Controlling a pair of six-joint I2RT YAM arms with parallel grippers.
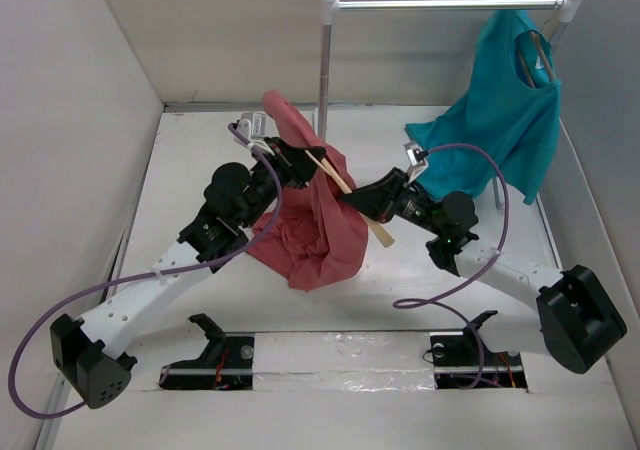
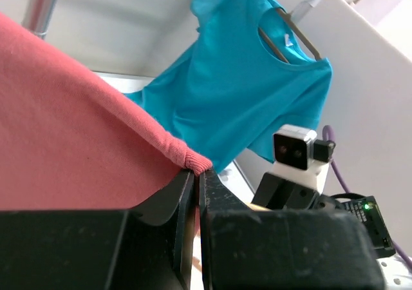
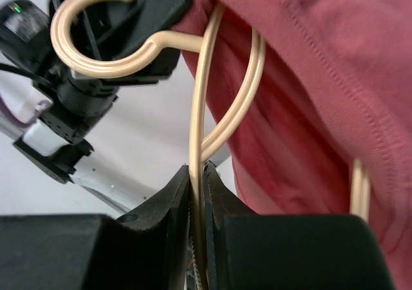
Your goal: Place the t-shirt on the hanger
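Note:
The salmon-red t-shirt [image 1: 312,232] hangs bunched in the air between my two arms. My left gripper [image 1: 303,166] is shut on its ribbed edge [image 2: 187,158], seen close in the left wrist view [image 2: 195,174]. The pale wooden hanger [image 1: 352,198] runs slanted across the shirt. My right gripper [image 1: 352,198] is shut on the hanger's bar [image 3: 197,142]; its jaws [image 3: 198,174] pinch it tight. The hanger's hook [image 3: 90,38] curls at the upper left of the right wrist view, and one arm of the hanger goes in under the red cloth [image 3: 309,96].
A teal-blue shirt [image 1: 505,115] hangs on its own hanger from the metal rail [image 1: 445,4] at the back right, its hem resting on the table. The rail's left post [image 1: 324,60] stands just behind the red shirt. White walls close in both sides.

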